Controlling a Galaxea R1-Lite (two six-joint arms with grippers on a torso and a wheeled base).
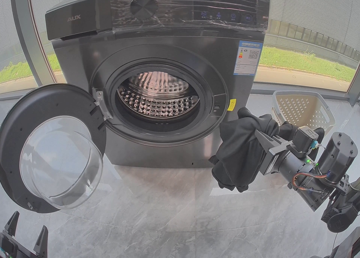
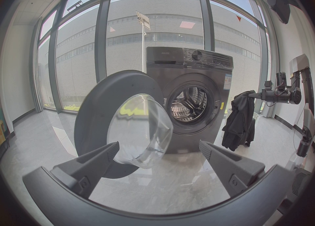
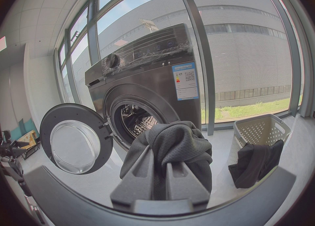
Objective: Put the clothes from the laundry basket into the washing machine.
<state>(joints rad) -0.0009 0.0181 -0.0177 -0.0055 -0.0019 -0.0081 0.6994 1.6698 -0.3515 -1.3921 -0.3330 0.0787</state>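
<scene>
We note washing machine (image 1: 75, 60) casing satin grey metal; drum (image 1: 159, 99) shiny perforated steel; door glass (image 1: 60, 161) clear, glossy; garment (image 3: 178, 141) matt mesh cloth; laundry basket (image 1: 303, 110) pale perforated plastic; floor (image 1: 168, 210) polished.

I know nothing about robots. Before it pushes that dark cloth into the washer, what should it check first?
1. Washer door swung wide open: ok.
2. Drum opening unblocked: ok.
3. Right gripper jaws shut on the dark garment: ok.
4. Left gripper low, away from the opening, jaws open: ok.
5. Laundry basket emptied: not ok; another dark garment hangs over its rim.
6. Held garment's trailing folds will clear the door seal: cannot tell.
</scene>
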